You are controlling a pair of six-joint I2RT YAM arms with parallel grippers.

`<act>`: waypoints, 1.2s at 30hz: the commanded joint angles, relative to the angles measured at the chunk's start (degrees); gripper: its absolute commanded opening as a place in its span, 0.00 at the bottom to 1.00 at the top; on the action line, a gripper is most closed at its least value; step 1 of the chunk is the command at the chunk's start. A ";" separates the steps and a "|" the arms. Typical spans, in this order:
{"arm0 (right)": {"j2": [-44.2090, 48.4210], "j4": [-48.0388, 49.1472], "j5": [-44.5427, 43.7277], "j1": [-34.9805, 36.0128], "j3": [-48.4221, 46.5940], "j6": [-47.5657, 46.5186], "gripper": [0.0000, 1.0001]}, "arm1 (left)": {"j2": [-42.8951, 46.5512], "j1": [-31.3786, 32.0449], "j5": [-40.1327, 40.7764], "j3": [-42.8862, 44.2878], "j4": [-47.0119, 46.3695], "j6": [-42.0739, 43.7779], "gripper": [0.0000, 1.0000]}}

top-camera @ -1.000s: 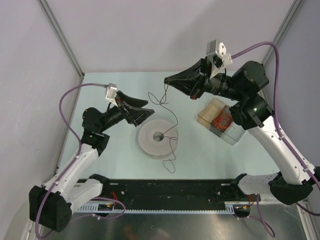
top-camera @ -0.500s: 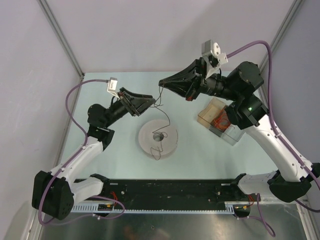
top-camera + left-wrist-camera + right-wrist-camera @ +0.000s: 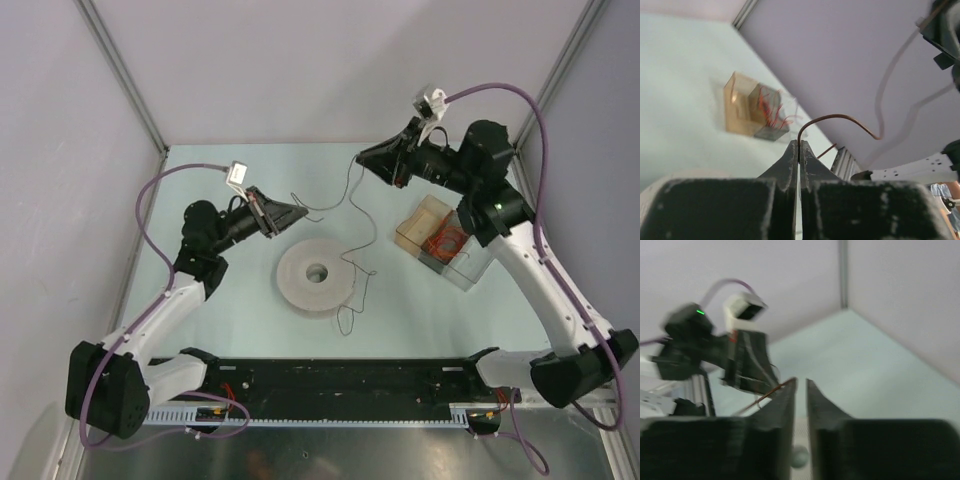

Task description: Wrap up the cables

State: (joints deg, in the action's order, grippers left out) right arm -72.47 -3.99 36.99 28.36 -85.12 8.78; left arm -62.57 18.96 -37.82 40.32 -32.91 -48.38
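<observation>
Pale tabletop [image 3: 420, 320] carried the spool [image 3: 298, 285], from whose 3 o'clock edge the thin cable [image 3: 835, 116] ran up to the left gripper [image 3: 800, 150], pinched tight on it; the right gripper [image 3: 801, 385] stood narrowly parted.

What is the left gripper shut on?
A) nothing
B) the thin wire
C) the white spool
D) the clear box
B: in the left wrist view the left gripper is shut, with the thin wire curving out from between its fingertips.
</observation>
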 commanded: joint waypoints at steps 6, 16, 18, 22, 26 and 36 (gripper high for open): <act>-10.06 -17.45 -5.04 -7.94 6.21 -17.74 0.71 | -2.50 -10.13 5.07 2.89 26.21 9.71 0.00; -7.72 -42.14 -4.27 -10.36 9.87 -33.09 0.79 | -4.37 -15.62 9.75 4.61 36.04 16.75 0.00; -4.29 -46.17 -5.41 -4.70 13.68 -35.79 0.78 | -4.35 -15.62 9.49 4.29 36.11 17.01 0.00; 1.88 -48.32 -9.06 2.56 23.48 -38.87 0.79 | -3.59 -15.68 9.11 4.06 36.07 17.98 0.00; 1.49 -48.25 -11.23 4.96 29.92 -41.01 0.79 | -2.77 -15.71 8.87 3.54 36.07 18.55 0.00; -4.38 -43.06 -20.34 13.01 38.17 -46.51 0.77 | -3.63 -15.67 7.26 4.19 36.05 19.26 0.00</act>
State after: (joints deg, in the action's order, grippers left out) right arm -74.94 -50.06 21.10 40.12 -49.36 -34.70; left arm -66.76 3.57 -29.17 43.40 4.03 -30.96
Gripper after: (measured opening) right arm 0.781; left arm 0.008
